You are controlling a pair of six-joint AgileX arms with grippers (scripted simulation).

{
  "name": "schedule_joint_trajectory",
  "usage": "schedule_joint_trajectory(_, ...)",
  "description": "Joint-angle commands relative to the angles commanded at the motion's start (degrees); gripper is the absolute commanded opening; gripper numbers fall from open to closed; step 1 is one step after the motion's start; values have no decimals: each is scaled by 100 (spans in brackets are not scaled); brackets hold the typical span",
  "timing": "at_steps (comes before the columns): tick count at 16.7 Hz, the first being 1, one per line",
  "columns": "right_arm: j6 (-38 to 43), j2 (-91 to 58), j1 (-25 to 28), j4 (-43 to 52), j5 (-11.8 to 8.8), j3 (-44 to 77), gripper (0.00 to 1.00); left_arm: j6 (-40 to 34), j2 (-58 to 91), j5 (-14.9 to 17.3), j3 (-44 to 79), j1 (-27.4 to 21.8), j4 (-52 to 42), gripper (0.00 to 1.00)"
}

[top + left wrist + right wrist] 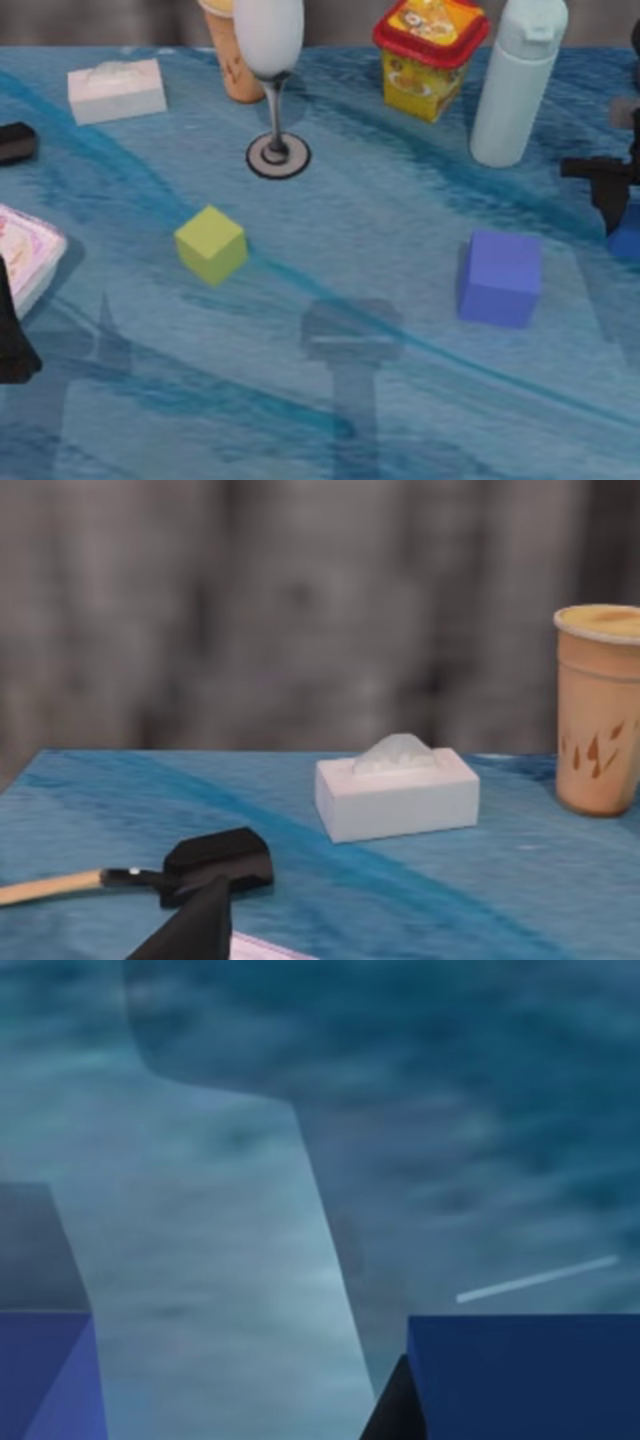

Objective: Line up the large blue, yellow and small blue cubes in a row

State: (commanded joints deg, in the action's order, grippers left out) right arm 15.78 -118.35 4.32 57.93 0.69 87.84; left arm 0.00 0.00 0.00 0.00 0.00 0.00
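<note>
At table's right edge, right tool [622, 215] grips small blue cube [627, 232].

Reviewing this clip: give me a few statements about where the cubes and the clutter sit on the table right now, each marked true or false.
1. The yellow cube sits to the left of the large blue cube in the top view. True.
2. The two cubes are touching. False: bare table lies between them.
3. The small blue cube is at the table's right edge, under the right gripper. True.
4. The wine glass lies on its side. False: it stands upright on its base.
5. The yellow tub has a red lid. True.
6. The tissue box is in the near right corner. False: it is at the far left.
</note>
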Motion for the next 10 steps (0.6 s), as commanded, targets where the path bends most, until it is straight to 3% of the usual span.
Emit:
schedule_joint_trajectory(6, 13, 61, -9, 86, -2, 58, 0, 0, 0, 0, 0, 0, 0, 100)
schedule_joint_trajectory(10, 453, 255, 627, 112, 17, -127, 0, 0, 0, 0, 0, 0, 0, 100)
